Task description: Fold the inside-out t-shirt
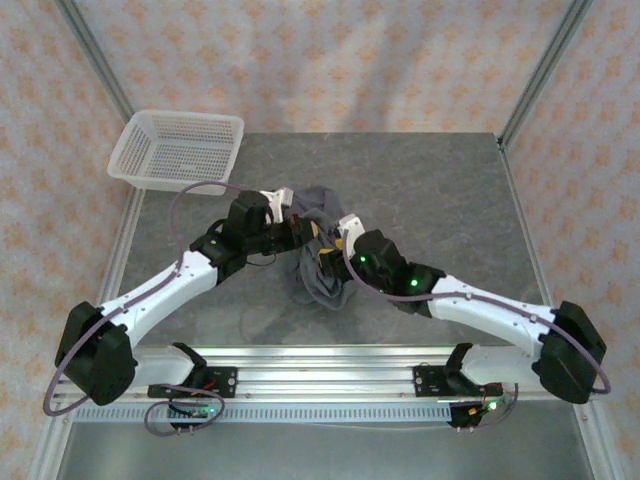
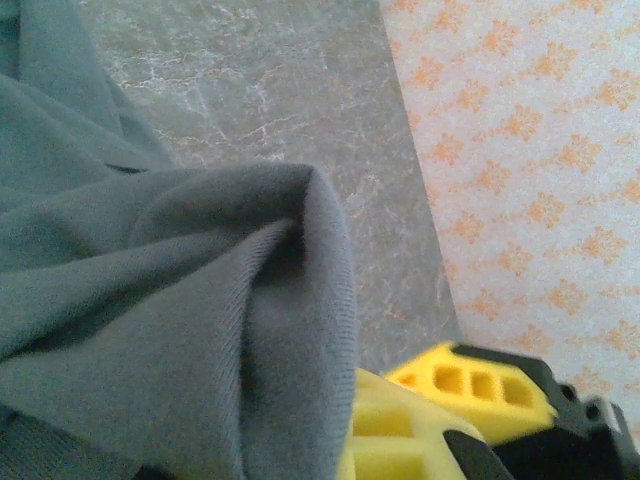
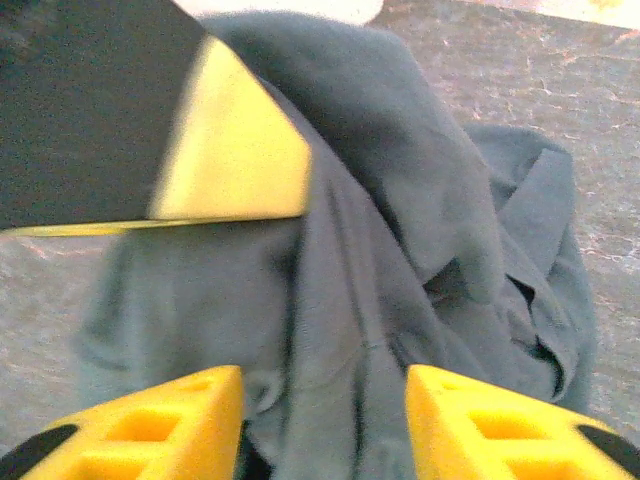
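The inside-out t-shirt (image 1: 318,206) is a dark slate-grey bundle, bunched in the middle of the table between both arms. My left gripper (image 1: 304,232) is shut on a fold of it; in the left wrist view the cloth (image 2: 150,300) drapes over the yellow fingers (image 2: 400,435) and hides their tips. My right gripper (image 1: 330,262) stands open just in front of the shirt. In the right wrist view, wrinkled cloth (image 3: 400,200) hangs between its spread fingers (image 3: 470,420), and the left gripper's yellow finger (image 3: 235,150) holds the cloth at upper left.
A white mesh basket (image 1: 178,150) sits at the table's far left corner. The grey marbled table (image 1: 440,200) lies bare to the right and behind the shirt. Metal frame posts (image 1: 535,75) and patterned walls close in the sides.
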Robot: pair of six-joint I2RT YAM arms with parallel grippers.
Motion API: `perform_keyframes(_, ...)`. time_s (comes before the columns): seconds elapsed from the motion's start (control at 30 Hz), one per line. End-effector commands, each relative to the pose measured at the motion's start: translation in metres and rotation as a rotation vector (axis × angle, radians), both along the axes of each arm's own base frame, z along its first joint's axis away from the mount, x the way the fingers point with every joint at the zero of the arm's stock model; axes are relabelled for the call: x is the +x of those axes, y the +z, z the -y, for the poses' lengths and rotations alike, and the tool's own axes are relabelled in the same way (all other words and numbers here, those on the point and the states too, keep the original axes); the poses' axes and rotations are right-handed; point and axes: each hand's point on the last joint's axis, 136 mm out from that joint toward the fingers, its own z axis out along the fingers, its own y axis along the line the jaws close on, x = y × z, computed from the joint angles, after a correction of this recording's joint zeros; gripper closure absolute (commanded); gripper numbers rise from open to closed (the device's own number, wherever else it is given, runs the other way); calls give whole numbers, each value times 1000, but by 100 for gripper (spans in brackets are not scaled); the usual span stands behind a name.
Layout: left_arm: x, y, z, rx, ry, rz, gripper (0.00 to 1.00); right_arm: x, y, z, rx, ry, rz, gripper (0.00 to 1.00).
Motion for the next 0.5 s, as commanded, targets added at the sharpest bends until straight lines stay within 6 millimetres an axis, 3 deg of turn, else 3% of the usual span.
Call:
perform_keyframes(0.0, 0, 30, -1, -18, -12, 79, 100, 6, -14, -4, -23, 33, -39, 64)
perform_keyframes(0.1, -1, 31, -3, -12, -12, 80, 100, 6, -13, -10, 4, 55, -75, 69)
perform_keyframes(0.37, 5, 31, -3, -17, -2, 77, 100, -10, -1, -31, 141, 129, -180, 67)
perform_keyframes(0.47, 8, 32, 0, -34, -8, 73, 100, -4, -5, -32, 182, 88, -190, 44)
